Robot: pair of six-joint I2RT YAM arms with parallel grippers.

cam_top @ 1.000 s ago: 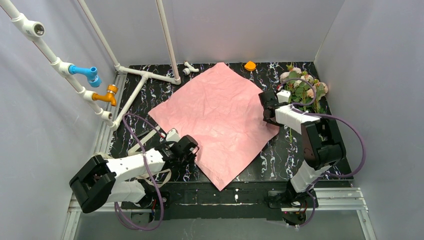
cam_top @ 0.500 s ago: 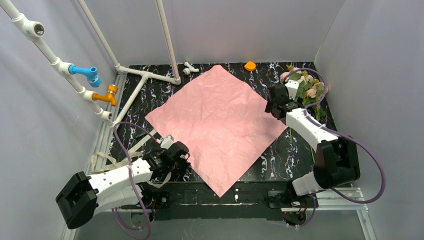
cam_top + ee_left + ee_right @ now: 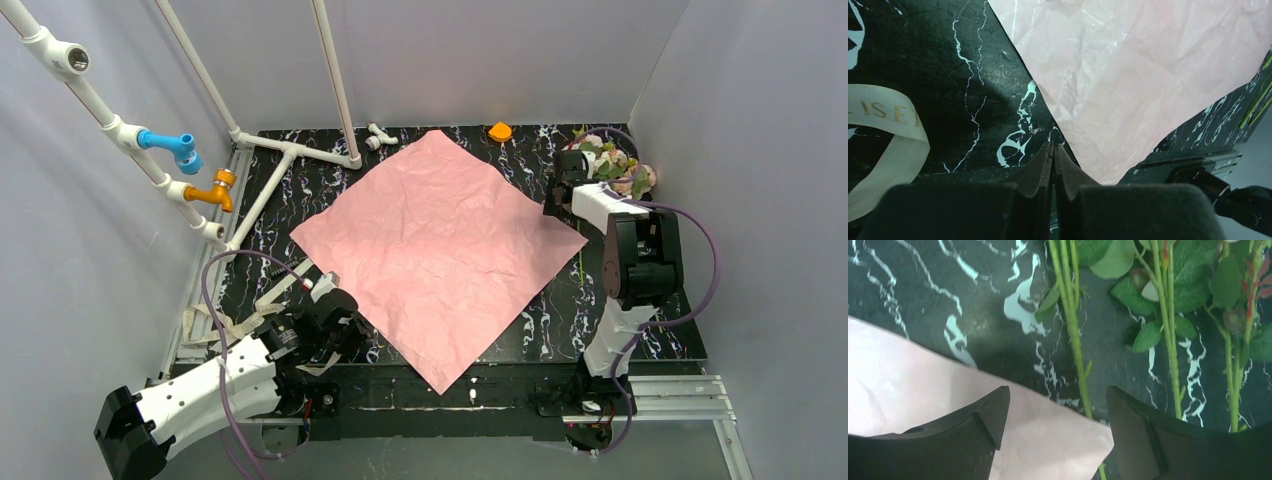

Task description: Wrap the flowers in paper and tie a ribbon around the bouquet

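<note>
The paper lies flat, pink face up, as a big diamond on the black marbled table. The flowers lie at the far right, stems pointing toward the near edge. My right gripper hovers open beside them. In the right wrist view the gripper has a corner of the paper beneath its spread fingers, and one green stem runs under that corner. My left gripper is shut and empty just off the paper's near-left edge. The cream ribbon lies loose to its left.
A white pipe frame with a blue tap and an orange tap stands at the far left. A small orange object and a white fitting lie at the back edge. Grey walls close in on three sides.
My right gripper has opened and moved to the far right toward the flowers. The paper's right corner now lies spread flat. My left arm has drawn back toward the near left.
</note>
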